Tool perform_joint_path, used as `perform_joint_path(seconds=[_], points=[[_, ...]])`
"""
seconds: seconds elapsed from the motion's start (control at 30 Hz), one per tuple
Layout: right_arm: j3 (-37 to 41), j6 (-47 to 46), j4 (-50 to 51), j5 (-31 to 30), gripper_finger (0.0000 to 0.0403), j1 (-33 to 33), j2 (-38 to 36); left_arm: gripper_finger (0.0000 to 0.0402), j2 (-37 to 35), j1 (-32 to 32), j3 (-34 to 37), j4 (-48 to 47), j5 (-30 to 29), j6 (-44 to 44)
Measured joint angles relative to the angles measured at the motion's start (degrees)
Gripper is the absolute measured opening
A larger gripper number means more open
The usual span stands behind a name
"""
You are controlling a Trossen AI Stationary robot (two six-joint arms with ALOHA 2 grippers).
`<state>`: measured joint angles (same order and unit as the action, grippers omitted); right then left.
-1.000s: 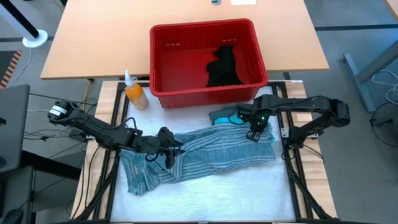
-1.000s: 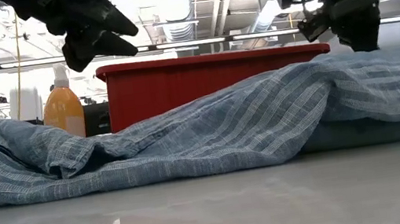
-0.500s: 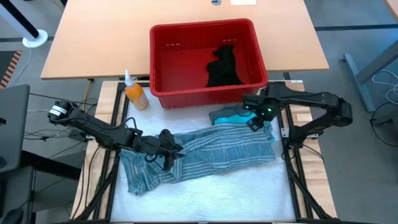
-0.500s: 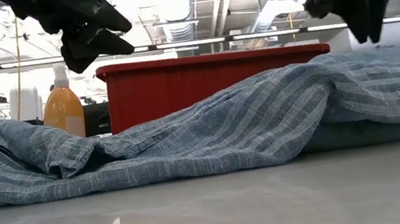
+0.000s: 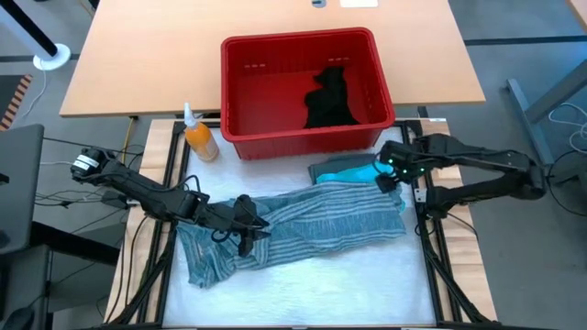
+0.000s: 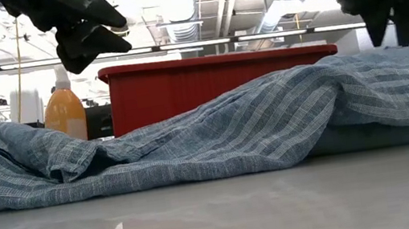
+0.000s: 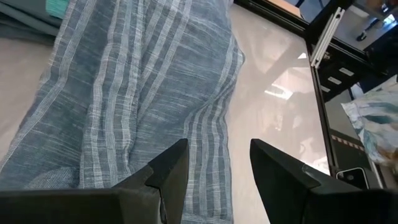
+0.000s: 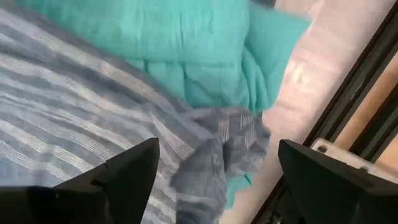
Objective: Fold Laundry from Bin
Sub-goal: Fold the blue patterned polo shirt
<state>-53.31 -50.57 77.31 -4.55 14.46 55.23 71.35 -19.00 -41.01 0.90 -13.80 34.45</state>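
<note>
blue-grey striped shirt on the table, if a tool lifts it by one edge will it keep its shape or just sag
The blue-grey striped woven shirt would probably sag: it already lies in soft folds and ridges in the low view. It looks thin, so likely light. Part of it rests over the bright turquoise garment, which might drag along with it.

Turquoise garment (image 5: 353, 171) mostly buried under striped shirt (image 5: 303, 225), only strip showing at shirt's 1 o'clock. Grey-green garment (image 5: 326, 170) barely peeking beside it. Black garment (image 5: 328, 99) crumpled in bin (image 5: 240, 92), shape unreadable. Low view: bin's lower half hidden behind shirt folds.
</note>
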Motion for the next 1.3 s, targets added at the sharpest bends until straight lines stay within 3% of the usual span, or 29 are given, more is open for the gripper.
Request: perform_joint_path(seconds=[0.27, 0.57, 1.1, 1.3], points=[[10.16, -1.69, -10.99, -0.37, 0.0362, 1.58, -5.91, 0.0160, 0.00, 0.02, 0.00, -0.10, -0.27, 0.68], [11.38, -1.46, -13.33, 0.85, 0.0349, 1.66, -9.21, 0.0160, 0.00, 0.00, -0.02, -0.17, -1.97, 2.38], [11.44, -0.60, -16.60, 1.83, 0.0220, -2.75, -3.01, 0.0160, 0.00, -1.96, -0.02, -0.17, -4.12, 4.70], [11.44, -0.40, -14.89, 1.10, 0.0101, -3.10, -0.47, 0.0160, 0.00, -4.12, -0.02, -0.17, -5.09, 5.87]])
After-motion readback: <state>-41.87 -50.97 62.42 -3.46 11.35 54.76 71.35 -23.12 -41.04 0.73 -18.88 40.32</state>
